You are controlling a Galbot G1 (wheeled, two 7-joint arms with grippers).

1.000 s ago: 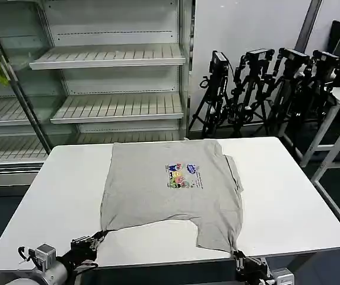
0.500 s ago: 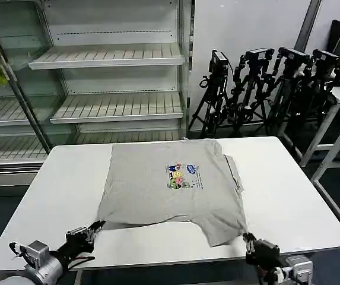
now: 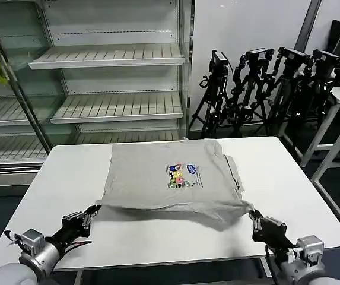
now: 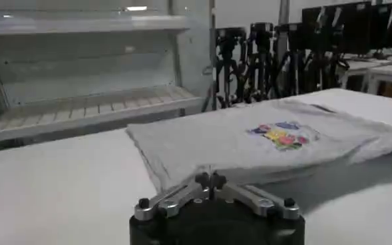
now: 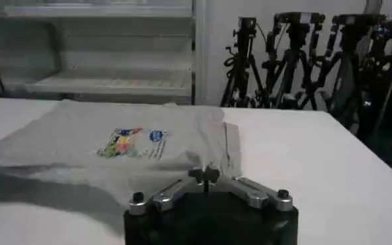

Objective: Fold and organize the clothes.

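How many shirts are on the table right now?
1. A single grey shirt lies on the white table, its near side edge lifted between the left hand and right hand. Another could be hidden underneath; I cannot tell.

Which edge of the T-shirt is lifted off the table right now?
The near side edge of the T-shirt, stretched between the left claw and right claw, both shut on its corners. The far side edge lies flat on the table.

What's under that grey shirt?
Under the T-shirt lies the white table. Both grippers, left and right, lift its near side edge, showing shadowed tabletop. What lies beneath the flat part is covered.
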